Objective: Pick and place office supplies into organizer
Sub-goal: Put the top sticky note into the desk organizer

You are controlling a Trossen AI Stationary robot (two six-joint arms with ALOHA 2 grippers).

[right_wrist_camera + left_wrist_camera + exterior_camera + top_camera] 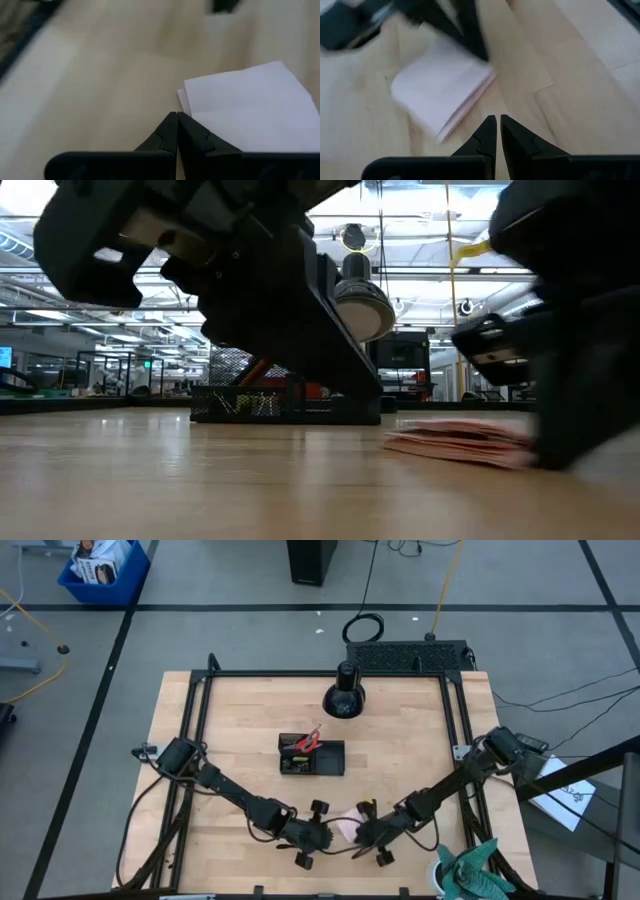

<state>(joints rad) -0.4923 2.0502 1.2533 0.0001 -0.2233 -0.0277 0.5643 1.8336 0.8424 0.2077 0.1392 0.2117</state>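
With both grippers crowding the pink sticky-note pad (347,826), a collision looks likely.
The left gripper (496,125) and right gripper (177,121), fingers pressed together, flank the pad, which lies flat, well short of the organizer (311,756); closed tips could merely shove it.
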